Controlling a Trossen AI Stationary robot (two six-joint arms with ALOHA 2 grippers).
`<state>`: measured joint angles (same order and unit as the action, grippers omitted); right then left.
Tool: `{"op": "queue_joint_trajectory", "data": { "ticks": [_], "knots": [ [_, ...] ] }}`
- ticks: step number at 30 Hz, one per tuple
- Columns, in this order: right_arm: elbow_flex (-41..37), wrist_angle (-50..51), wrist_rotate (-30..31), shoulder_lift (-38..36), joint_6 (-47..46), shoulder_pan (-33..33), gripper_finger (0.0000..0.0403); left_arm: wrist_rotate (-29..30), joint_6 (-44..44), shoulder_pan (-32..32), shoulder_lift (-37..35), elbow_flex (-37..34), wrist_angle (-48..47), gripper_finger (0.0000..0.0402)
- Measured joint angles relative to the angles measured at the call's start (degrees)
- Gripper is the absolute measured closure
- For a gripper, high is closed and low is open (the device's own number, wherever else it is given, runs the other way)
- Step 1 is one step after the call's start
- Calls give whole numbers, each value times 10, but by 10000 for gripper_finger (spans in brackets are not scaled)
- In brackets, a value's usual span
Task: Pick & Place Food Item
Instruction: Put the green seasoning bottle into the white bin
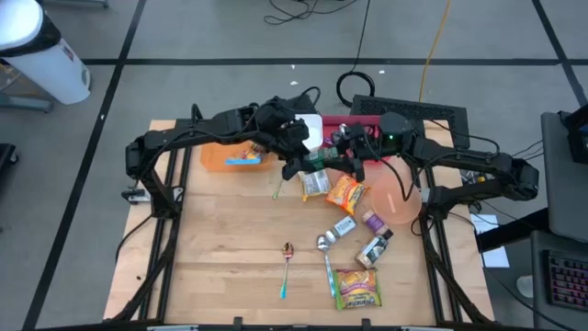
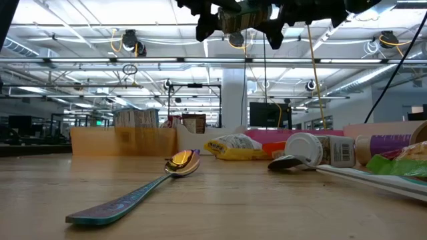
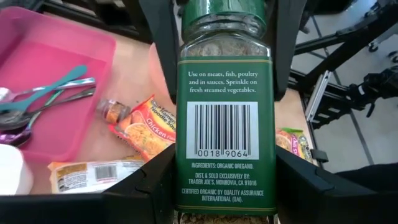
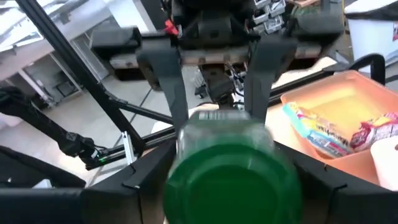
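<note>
In the high view, both arms met above the upper middle of the table (image 1: pixel 220 267), and the oregano jar (image 1: pixel 319 158) sat between the left gripper (image 1: pixel 299 152) and the right gripper (image 1: pixel 344 152), lifted clear of the clutter. An orange bin (image 1: pixel 213 158) lay at the upper left of the table, a pink tray (image 1: pixel 333 123) above centre, a peach plate (image 1: pixel 397 200) toward the right, and noodle packets (image 1: pixel 344 193), small bottles (image 1: pixel 375 248) and spoons (image 1: pixel 287 267) lay scattered lower down.

In the low view, the jar (image 2: pixel 240 17) hung at the top edge between dark fingers, well above a teal-handled spoon (image 2: pixel 133 193) on the wood.

In the left wrist view, you had the left claw clamped on the jar (image 3: pixel 225 118): its fingers (image 3: pixel 163 50) pressed the two flat sides, barcode label facing the camera, green cap pointing away.

In the right wrist view, the green cap (image 4: pixel 231 180) filled the lower centre with the right fingers (image 4: pixel 146 168) flanking it; I cannot tell whether they had bitten or merely bracketed it.

Judging by its look, the jar is rigid, light, and slick on the clear walls and glossy label. It appears glass, so dropping risks breakage. Take hold across the flat sides at mid-body, not the cap, which may twist.
</note>
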<state>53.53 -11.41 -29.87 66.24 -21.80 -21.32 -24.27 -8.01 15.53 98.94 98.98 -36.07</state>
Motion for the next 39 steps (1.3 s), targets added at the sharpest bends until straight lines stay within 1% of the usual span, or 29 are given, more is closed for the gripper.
{"op": "queue_joint_trajectory", "data": {
  "ticks": [4,10,15,21,27,32,34,39],
  "knots": [
    [-27,-53,1,0,-27,0,172,7,2,1,-2,0,4,200],
    [-61,-152,2,1,-74,-10,187,5,2,2,-3,0,9,200],
    [-73,-175,2,1,-88,-16,192,5,-1,6,-2,0,9,200],
    [-74,-198,4,1,-93,-16,186,3,6,6,-3,1,12,200],
    [-74,-203,2,0,-88,-17,209,4,-2,6,-3,1,19,200],
    [-74,-209,2,0,-92,-17,209,3,-4,6,-3,1,18,200],
    [-74,-209,0,0,-95,-17,209,3,-5,6,-3,1,19,185],
    [-74,-223,-8,-3,-117,-16,210,-4,1,6,-2,0,27,105]
  ]
}}
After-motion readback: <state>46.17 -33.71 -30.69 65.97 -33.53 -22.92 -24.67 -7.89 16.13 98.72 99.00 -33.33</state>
